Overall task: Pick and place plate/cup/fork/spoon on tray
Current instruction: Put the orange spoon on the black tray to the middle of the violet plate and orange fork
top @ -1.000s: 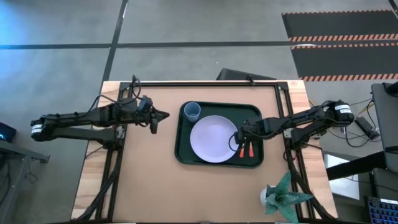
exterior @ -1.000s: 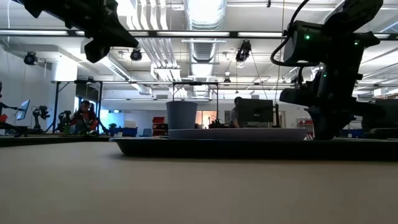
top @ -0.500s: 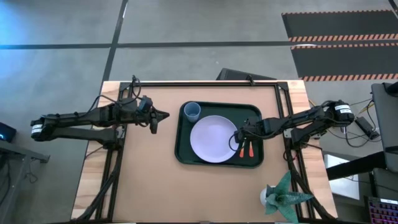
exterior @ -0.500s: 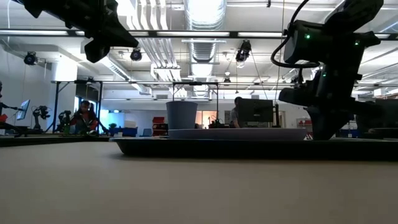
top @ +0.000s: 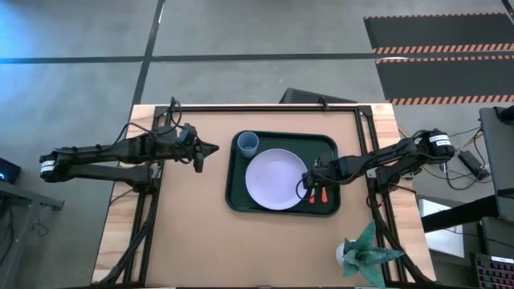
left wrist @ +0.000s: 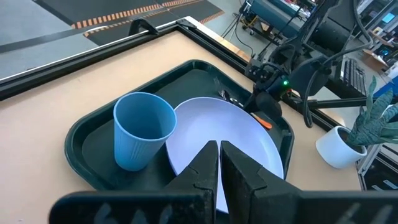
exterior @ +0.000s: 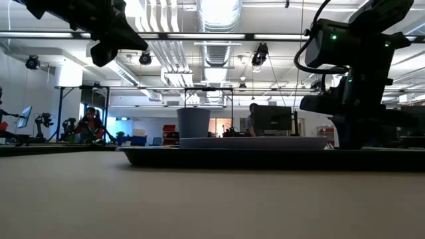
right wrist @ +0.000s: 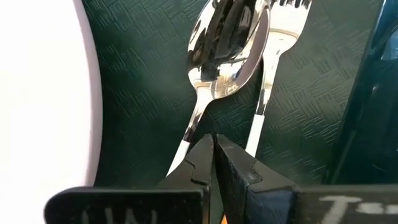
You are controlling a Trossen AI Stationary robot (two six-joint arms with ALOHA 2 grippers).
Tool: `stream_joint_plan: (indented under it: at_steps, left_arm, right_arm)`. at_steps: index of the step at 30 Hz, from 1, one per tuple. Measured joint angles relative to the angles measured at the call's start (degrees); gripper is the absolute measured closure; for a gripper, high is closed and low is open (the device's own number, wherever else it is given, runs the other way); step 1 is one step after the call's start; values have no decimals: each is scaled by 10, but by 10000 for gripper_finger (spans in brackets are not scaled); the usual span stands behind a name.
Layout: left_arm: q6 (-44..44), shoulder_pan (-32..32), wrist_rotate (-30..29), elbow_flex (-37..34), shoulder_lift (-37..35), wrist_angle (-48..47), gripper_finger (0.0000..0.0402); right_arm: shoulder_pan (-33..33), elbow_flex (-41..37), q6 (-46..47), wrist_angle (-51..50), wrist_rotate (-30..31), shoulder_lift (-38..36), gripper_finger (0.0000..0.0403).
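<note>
The dark green tray (top: 325, 143) holds the lavender plate (top: 277, 178), with the light-blue cup (top: 247, 144) upright at its far left corner. The spoon (right wrist: 227, 37) and fork (right wrist: 283, 12) lie side by side on the tray floor to the right of the plate. The spoon's bowl overlaps the fork's neck, and their orange-red handles (top: 318, 195) point toward the near edge. My right gripper (top: 305, 186) is shut and low over their stems (right wrist: 214, 146). My left gripper (top: 213, 148) is shut and raised, left of the tray. My right gripper has its shut fingertips (right wrist: 199, 158) pointing down between the spoon's stem (right wrist: 189, 130) and the fork's stem (right wrist: 256, 134). The fingers hide the spot beneath them, so I cannot tell whether they touch either one. Both utensils lie flat on the tray.
A potted plant (top: 365, 253) in a white pot stands at the table's near right corner. Bare tabletop lies left of the tray and toward the near edge. The room beyond the table shows a person seated far off (exterior: 89, 126).
My right gripper has gone a little toward the table's near edge, along the utensils toward their handles, staying low over the tray. The plate, cup, spoon and fork have stayed where they were.
</note>
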Motion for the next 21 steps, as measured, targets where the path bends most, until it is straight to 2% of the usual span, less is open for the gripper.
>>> stream_joint_plan:
  at_steps: [8, 21]
  left_arm:
    - [4, 0, 0, -1, 0, 0, 402]
    - [4, 0, 0, -1, 0, 0, 402]
  right_arm:
    - [-2, 41, -37, 3, 17, 33, 394]
    - [-2, 45, -20, 4, 43, 31, 395]
